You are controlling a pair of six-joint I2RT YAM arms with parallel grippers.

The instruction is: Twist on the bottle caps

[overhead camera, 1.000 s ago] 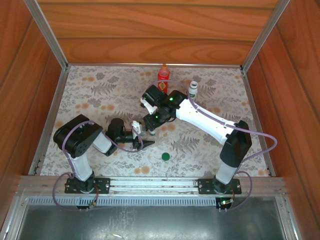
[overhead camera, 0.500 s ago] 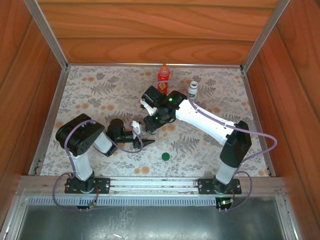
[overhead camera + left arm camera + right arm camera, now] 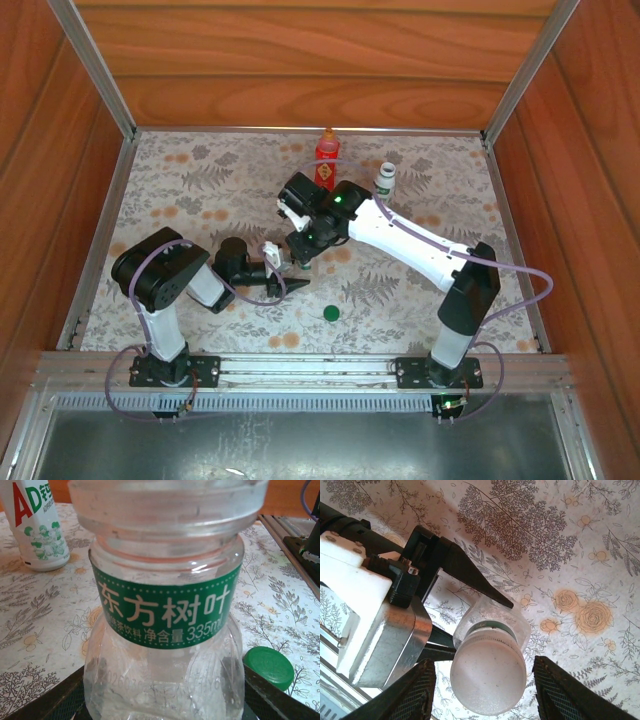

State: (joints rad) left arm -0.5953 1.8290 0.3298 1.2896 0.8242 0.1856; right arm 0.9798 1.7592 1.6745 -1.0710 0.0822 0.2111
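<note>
Nearest my bases, a small round green plastic cap (image 3: 330, 313) lies loose on the floral-patterned tabletop (image 3: 200, 190), just beside the work and on the side of my right arm; I judge it belongs to one of the other bottles, though I cannot tell which. Next out, my left gripper (image 3: 284, 275) reaches in low from the left and is pressed against the lower body of the short clear plastic bottle with the green label band (image 3: 162, 610), holding it upright on the table. Directly above it hangs my right gripper (image 3: 484, 662), pointing straight down with its fingers spread; the bottle's frosted translucent cap (image 3: 487, 675) sits between them, with a clear gap on one side and a much narrower one on the other, and I see no contact. The bottle's long axis runs vertically, straight up into my right wrist, so the right arm is the one placed to close on the cap and twist about that axis while the left braces the body. Farther back, well apart, stands the taller white plastic bottle with green-red print (image 3: 386, 180); farthest, near the back edge, stands the small red plastic bottle (image 3: 325, 152).
</note>
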